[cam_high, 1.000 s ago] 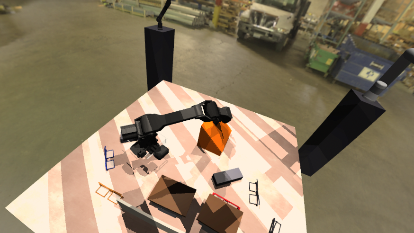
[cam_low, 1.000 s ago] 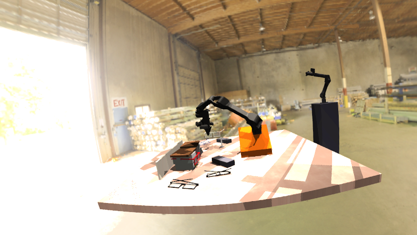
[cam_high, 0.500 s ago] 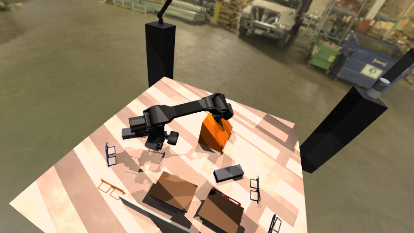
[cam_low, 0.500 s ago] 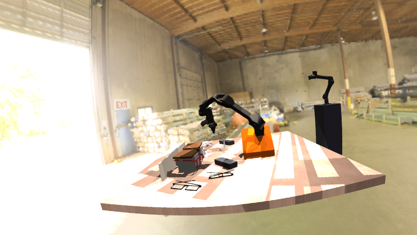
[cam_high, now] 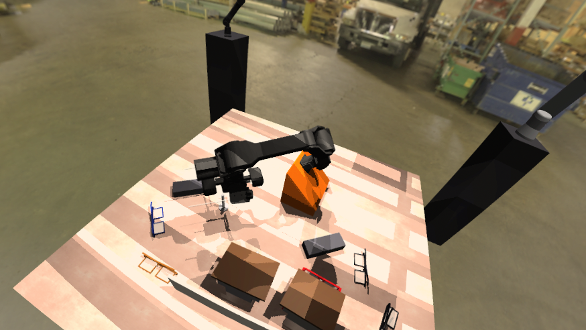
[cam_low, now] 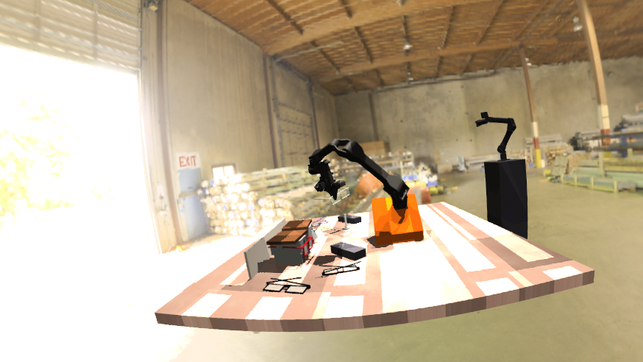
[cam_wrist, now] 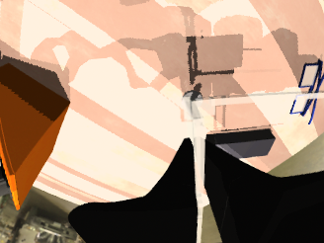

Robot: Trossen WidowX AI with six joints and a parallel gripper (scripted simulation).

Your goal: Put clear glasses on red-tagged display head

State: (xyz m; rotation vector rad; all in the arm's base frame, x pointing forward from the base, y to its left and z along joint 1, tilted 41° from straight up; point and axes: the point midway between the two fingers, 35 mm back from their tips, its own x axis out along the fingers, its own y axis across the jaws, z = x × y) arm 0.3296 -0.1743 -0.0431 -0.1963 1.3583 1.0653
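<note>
The clear glasses [cam_low: 336,194] hang in the air above the table [cam_low: 449,265], pinched between the nearly closed fingers of the gripper [cam_low: 330,187]. In the wrist view the pale frame [cam_wrist: 198,113] runs out from between the two dark fingers, one thin bar stretching sideways toward the right. The arm [cam_high: 266,149] reaches out from its orange base [cam_high: 303,188], holding the glasses well above the striped surface.

Two display heads stand near the table's front edge, seen from above as brown-topped blocks: one [cam_high: 313,299] wears red glasses [cam_high: 322,278] along its back side, the other [cam_high: 245,268] sits just beside it. The glasses are well apart from both.

Around them lie other pairs: blue glasses [cam_high: 156,218], orange glasses [cam_high: 156,267], and two black pairs [cam_high: 361,268] [cam_high: 389,316] near the right edge. A dark case [cam_high: 324,244] lies between the base and the head with the red glasses, and another dark block [cam_high: 186,187] sits under the arm's forearm.
</note>
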